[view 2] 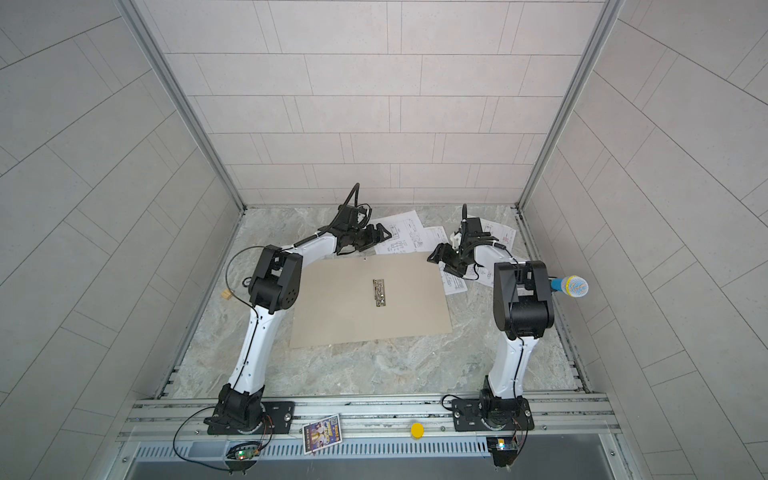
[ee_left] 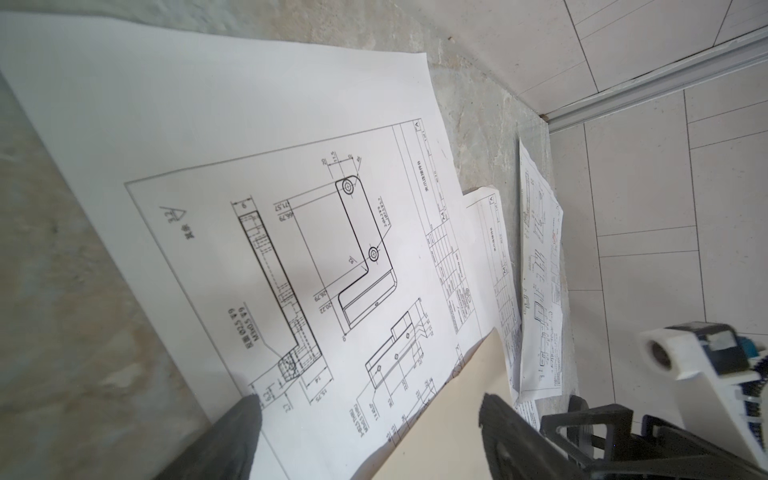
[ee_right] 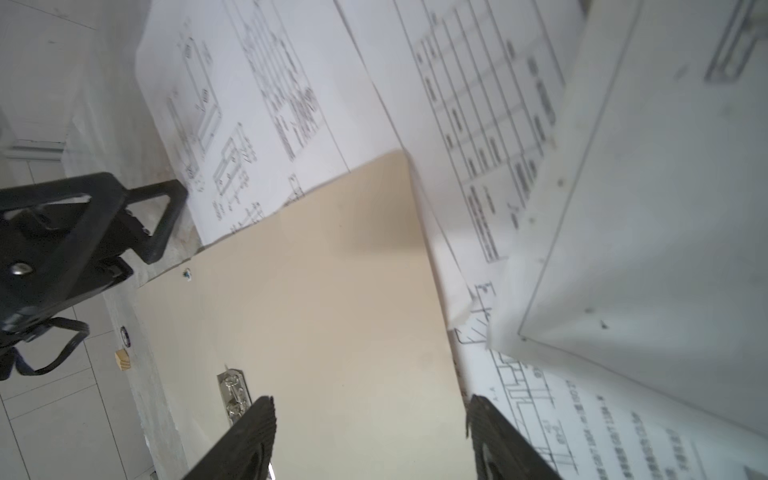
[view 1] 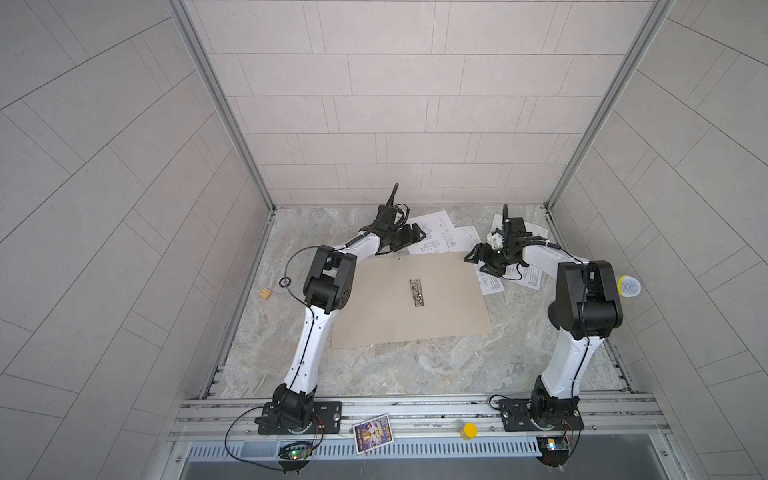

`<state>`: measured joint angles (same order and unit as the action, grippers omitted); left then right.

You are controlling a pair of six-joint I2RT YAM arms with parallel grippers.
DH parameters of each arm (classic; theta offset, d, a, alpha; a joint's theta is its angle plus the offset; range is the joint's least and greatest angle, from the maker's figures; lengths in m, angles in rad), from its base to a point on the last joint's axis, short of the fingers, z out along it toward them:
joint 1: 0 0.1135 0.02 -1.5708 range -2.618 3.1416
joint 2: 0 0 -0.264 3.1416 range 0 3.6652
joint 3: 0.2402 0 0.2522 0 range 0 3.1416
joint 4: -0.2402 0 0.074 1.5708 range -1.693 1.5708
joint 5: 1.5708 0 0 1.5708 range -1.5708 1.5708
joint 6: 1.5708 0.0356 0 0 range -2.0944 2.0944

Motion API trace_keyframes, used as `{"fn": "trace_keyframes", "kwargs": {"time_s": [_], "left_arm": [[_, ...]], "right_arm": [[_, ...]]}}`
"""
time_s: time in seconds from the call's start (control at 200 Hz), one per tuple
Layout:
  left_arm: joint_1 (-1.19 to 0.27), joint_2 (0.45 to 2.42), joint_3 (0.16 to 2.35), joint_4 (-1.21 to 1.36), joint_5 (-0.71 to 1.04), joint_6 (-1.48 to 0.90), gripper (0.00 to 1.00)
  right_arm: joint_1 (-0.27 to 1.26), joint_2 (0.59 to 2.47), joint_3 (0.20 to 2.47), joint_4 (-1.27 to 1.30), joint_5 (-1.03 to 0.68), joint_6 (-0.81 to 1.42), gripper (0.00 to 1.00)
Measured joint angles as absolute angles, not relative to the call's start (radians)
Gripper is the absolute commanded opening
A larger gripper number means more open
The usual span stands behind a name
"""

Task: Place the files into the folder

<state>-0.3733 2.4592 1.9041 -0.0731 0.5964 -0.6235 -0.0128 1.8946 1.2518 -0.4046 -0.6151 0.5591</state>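
— Lettering legible anywhere, going from the left?
— Past the small wooden block (view 1: pixel 264 294) at the desk (view 1: pixel 415 374) edge, left fingers (ee_left: pixel 237 436): spread wide, released, poised over the leftmost of the files (ee_left: pixel 291 124). Bracket drawing there, dimensioned "71.57", "66.79", "26.79", "20.22", "R2".
— And the folder (view 1: pixel 374 307)?
— Lying open and flat mid-desk, plain tan, silver ring clip (view 1: pixel 417 293) along the spine. Nearer, on the front rail (view 1: pixel 415 409), a colourful picture card (view 1: pixel 372 432), print too small to read.
— Other sheets?
— All three outside the folder, fanned past its far edge and right corner, edges tucked under that corner. Tables and text blurred; small red mark (ee_left: pixel 555 240) on the rightmost.
— Right fingers (ee_right: pixel 249 436)?
— Parted as well, gripping nothing, straddling the folder's edge near that corner. Farthest right, a blue-handled microphone (view 2: pixel 571 286).
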Motion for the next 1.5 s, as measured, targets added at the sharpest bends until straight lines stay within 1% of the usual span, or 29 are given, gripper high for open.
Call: {"fn": "trace_keyframes", "kwargs": {"time_s": [0.165,0.485,1.016,1.501], "left_arm": [[-0.373,2.459,1.905,-0.076,0.597,-0.610,0.89],[-0.373,2.459,1.905,-0.078,0.599,-0.601,0.89],[-0.373,2.459,1.904,-0.073,0.604,-0.602,0.89],[-0.373,2.459,1.896,-0.055,0.625,-0.611,0.89]], "right_arm": [[-0.011,1.895,1.212,-0.405,-0.616,0.593,0.73],[-0.009,1.937,1.296,-0.385,-0.617,0.615,0.72],[-0.007,2.018,1.367,-0.379,-0.598,0.651,0.73],[-0.007,2.043,1.388,-0.355,-0.625,0.652,0.73]]}}
